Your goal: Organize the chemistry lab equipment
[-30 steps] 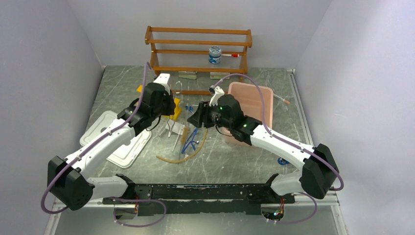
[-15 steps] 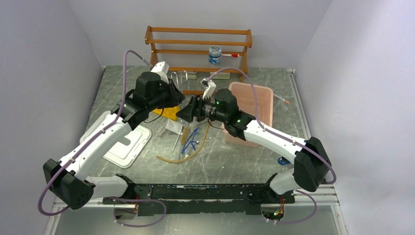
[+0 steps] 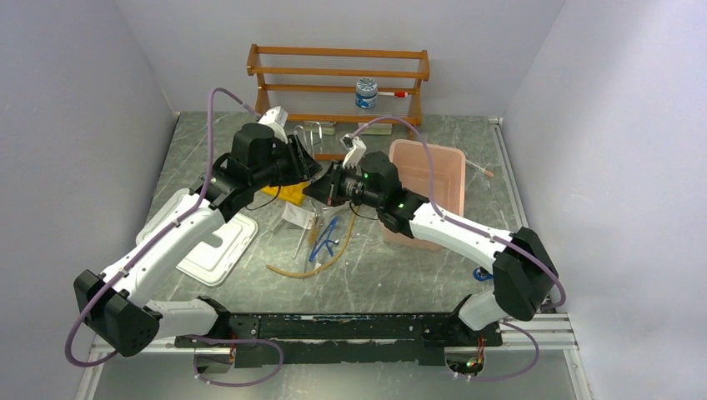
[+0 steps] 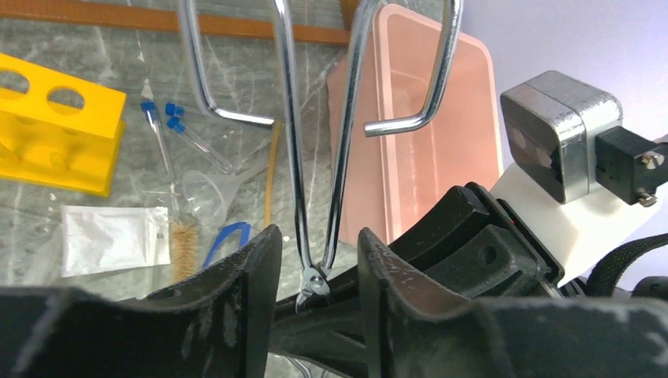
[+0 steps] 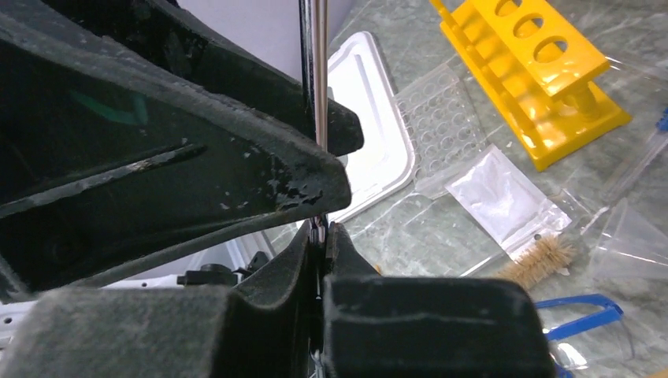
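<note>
Metal tongs (image 4: 317, 279) stand upright in the air between my two grippers, handles up (image 3: 304, 133). My right gripper (image 5: 321, 228) is shut on the thin lower part of the tongs (image 5: 315, 79). Either side of the pivot, my left gripper (image 4: 319, 236) is open, its fingers clear of the metal. On the table below lie the yellow test-tube rack (image 4: 55, 134), blue-capped tubes (image 4: 169, 118), a tan hose (image 3: 317, 262) and blue-framed glasses.
A pink bin (image 3: 433, 179) sits right of the grippers. A white lid (image 3: 213, 246) lies at the left. A wooden shelf (image 3: 333, 75) with a jar (image 3: 365, 93) stands at the back. A sachet (image 4: 110, 240) and a brush (image 5: 543, 256) lie by the rack.
The right gripper has closed on the tongs and the left gripper has opened off them. Both arms rose and moved toward the back a second ago.
</note>
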### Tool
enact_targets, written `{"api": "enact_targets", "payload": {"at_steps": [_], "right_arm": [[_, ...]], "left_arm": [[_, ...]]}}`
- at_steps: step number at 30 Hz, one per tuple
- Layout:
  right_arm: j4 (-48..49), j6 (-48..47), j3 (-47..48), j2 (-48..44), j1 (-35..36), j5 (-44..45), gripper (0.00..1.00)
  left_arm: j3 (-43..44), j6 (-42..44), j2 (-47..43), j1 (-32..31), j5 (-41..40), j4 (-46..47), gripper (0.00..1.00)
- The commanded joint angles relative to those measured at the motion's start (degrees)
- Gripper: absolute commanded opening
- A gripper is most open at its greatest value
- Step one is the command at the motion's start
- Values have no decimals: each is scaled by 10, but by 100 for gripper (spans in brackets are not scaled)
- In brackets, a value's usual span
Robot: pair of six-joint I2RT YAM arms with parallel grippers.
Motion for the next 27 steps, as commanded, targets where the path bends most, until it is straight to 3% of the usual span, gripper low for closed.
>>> {"api": "enact_targets", "payload": {"at_steps": [1, 4, 6, 13, 22, 27], "right_arm": [[34, -12, -8, -32, -2, 23, 0], [10, -35, 1, -52, -8, 31, 0], [-5, -44, 4, -67, -21, 35, 0], [-83, -47, -5, -134, -110, 75, 0], [-360, -91, 5, -196, -223, 266, 0], [-392, -116, -21, -183, -261, 250, 0]], "left_arm": [[19, 9, -3, -3, 23, 9, 54], [53, 36, 2, -1, 32, 6, 80], [71, 60, 2, -1, 31, 12, 87], [53, 120, -26, -1, -5, 55, 84], [18, 127, -8, -1, 13, 70, 80], [7, 124, 14, -1, 15, 76, 78]]}}
